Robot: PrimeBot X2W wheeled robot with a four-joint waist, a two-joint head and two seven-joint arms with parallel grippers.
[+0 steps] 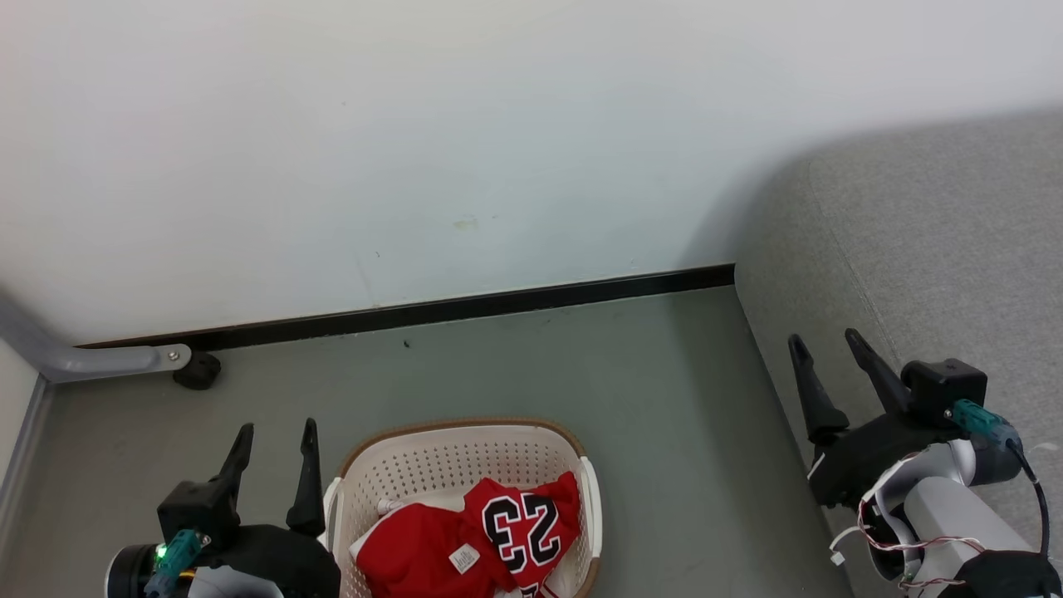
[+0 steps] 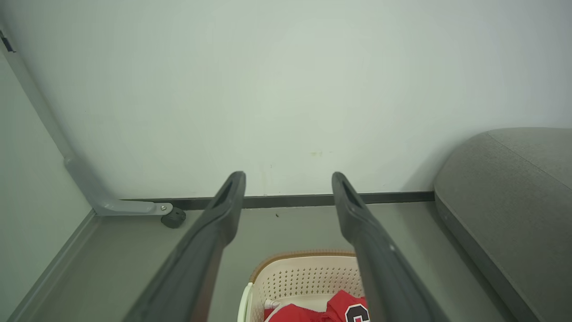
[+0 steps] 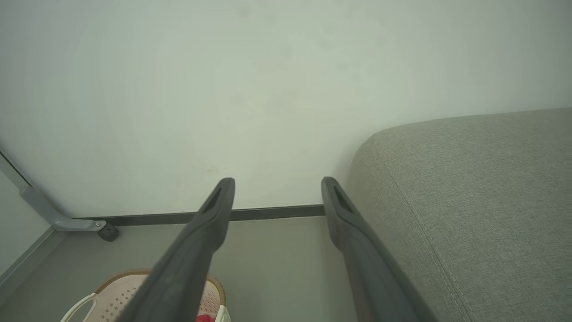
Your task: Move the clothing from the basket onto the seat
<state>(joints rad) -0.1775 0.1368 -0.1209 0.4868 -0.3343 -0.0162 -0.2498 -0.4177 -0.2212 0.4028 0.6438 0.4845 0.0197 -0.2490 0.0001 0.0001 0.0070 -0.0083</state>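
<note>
Head view: clothing [image 1: 465,540] in basket [image 1: 448,453], lower centre; visible seat [image 1: 938,249], right, bare; left hand [image 1: 277,426] and right hand [image 1: 825,337] open, empty. Transfer not begun.

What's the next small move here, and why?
Probably lower the left end effector into the basket onto the red jersey: it is open, empty and beside the basket, while the right end effector hovers by the seat.

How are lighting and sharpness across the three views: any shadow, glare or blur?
Head view: even, glare-free light, sharp; the seat casts a soft shadow on the wall. Left wrist view: left claw soft-edged close up, background clearer. Right wrist view: hazier overall, right claw blurred.
</note>
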